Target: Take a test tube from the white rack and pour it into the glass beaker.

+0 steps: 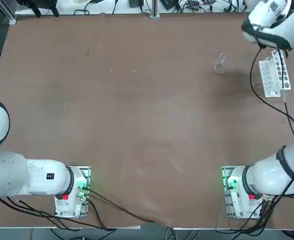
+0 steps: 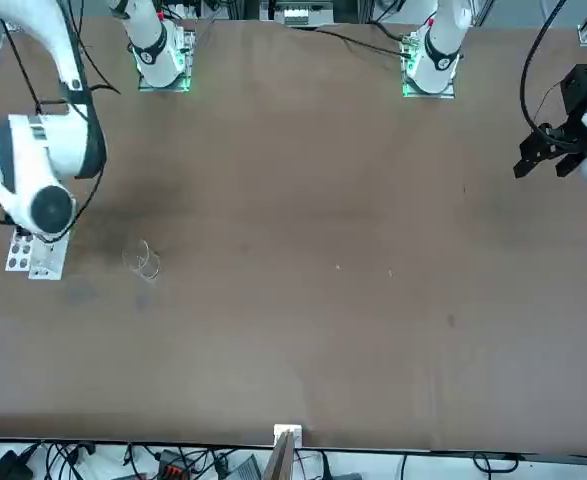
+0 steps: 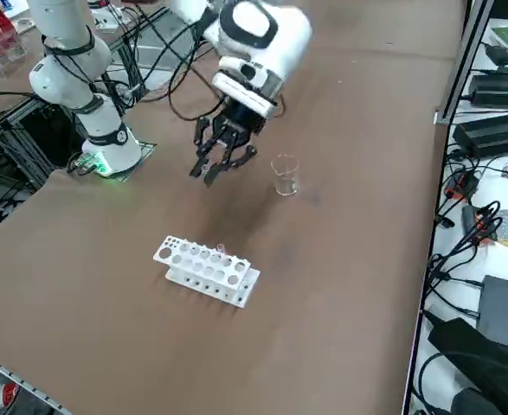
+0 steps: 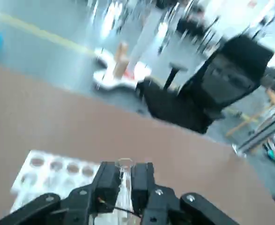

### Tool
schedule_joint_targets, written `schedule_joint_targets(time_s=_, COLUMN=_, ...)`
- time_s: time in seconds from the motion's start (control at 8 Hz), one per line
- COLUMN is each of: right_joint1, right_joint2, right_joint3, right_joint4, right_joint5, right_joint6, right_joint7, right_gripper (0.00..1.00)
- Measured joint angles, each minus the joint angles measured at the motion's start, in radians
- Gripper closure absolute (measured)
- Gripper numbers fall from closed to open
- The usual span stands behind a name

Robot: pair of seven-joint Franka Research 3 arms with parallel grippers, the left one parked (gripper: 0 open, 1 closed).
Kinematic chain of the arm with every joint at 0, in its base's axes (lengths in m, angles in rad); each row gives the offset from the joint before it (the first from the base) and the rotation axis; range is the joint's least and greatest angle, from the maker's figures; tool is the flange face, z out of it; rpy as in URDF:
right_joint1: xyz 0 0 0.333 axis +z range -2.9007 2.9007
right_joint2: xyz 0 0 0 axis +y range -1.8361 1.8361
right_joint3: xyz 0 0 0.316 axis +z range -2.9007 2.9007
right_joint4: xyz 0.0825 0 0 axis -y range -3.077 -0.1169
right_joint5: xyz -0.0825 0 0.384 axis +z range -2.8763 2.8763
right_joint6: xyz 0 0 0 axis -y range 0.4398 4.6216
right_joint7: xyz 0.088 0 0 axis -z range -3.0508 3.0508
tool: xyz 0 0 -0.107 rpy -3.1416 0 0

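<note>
- The tube [image 4: 124, 174] is thin and clear. It sits pinched between the two black fingers [image 4: 107, 180] of the right gripper [image 3: 221, 162]. Its round open end shows just past the fingertips in the wrist view.
- In the other views the tube is too thin to make out.
- The gripper is clenched on the tube. It hangs in the air above the table [image 1: 136, 115], not touching it.
- In the side view the gripper points more sideways than down. It is off to the rack's side, higher than the rack [image 3: 206, 270] and the beaker [image 3: 285, 175].
- The rack is white and long, with rows of round holes on top. It lies flat on the table, near the table's right edge in the top view.
- One small pale tube end [image 3: 221, 250] sticks up from a hole in the rack.
- The beaker is a little clear glass cup. It stands upright on the table, near the rack but apart from it.
- The beaker stands alone, with nothing touching it.
- The right arm [image 1: 274, 172] reaches from its green-lit base [image 1: 234, 187] out to the rack's side of the table.
</note>
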State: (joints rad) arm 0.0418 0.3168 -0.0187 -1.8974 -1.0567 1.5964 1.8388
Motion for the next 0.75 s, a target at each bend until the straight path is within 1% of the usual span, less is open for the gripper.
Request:
schedule_joint_targets(time_s=0.12, right_joint1=-0.007, right_joint2=0.006, right_joint3=-0.002, right_joint4=-0.064, right_joint5=-0.108, right_joint6=-0.003, right_joint7=0.122, right_gripper=0.81)
schedule_joint_targets(time_s=0.25, right_joint1=-0.016, right_joint2=0.009, right_joint3=-0.003, right_joint4=-0.120, right_joint5=-0.193, right_joint6=-0.010, right_joint7=0.234, right_gripper=0.81)
schedule_joint_targets(time_s=0.38, right_joint1=-0.027, right_joint2=0.011, right_joint3=-0.003, right_joint4=-0.156, right_joint5=-0.256, right_joint6=-0.022, right_joint7=0.325, right_gripper=0.81)
schedule_joint_targets(time_s=0.75, right_joint1=-0.052, right_joint2=0.018, right_joint3=-0.005, right_joint4=-0.202, right_joint5=-0.369, right_joint6=-0.056, right_joint7=0.548, right_gripper=0.81)
